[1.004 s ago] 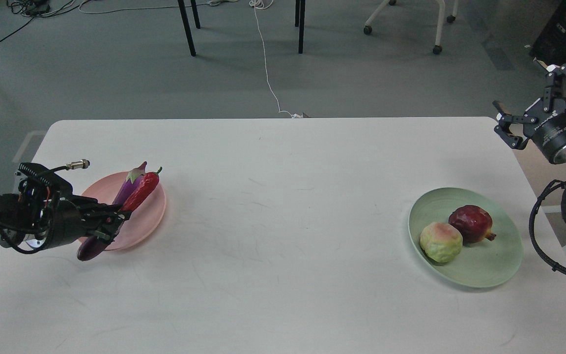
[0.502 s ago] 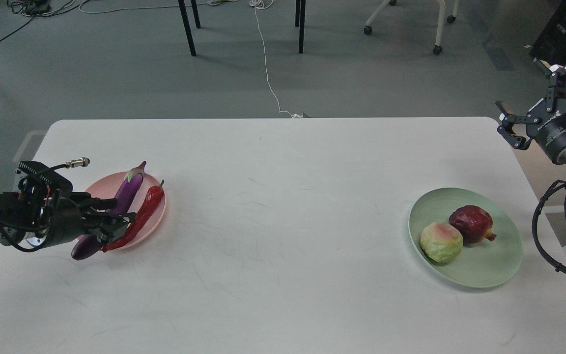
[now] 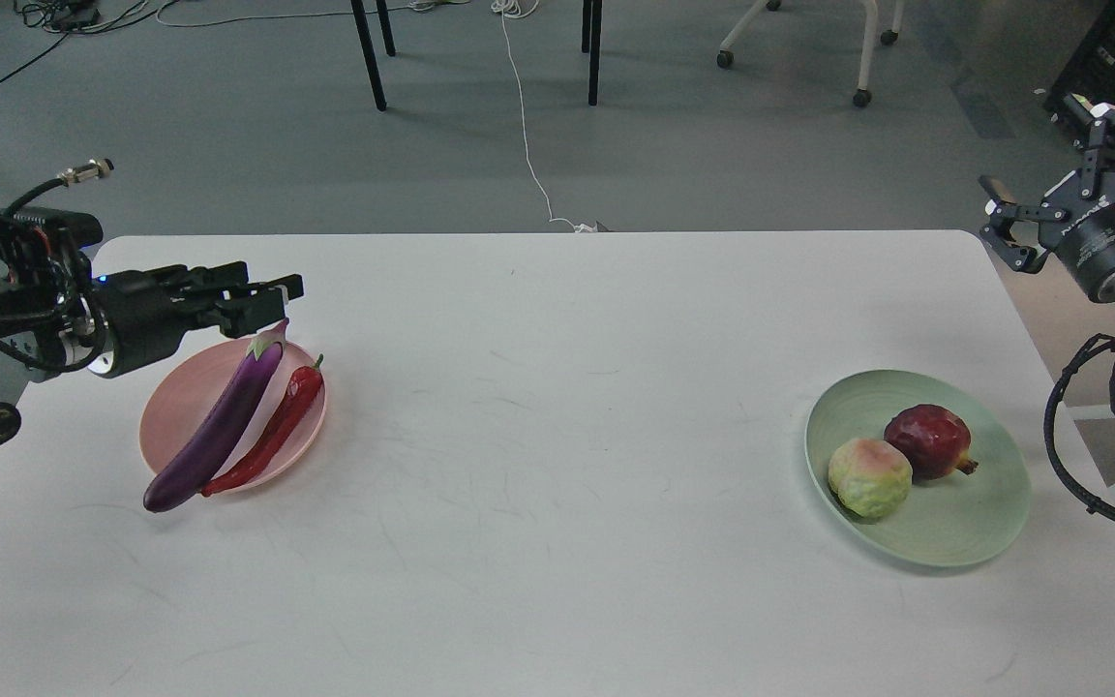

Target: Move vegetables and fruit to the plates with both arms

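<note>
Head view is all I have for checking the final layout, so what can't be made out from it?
- Left gripper: seen side-on and dark; fingers can't be told apart.
- Eggplant hides part of the pink plate.
- Pomegranate and yellow-green fruit: contact unclear.
- Right arm: cut off by the right edge beyond the right gripper.
</note>
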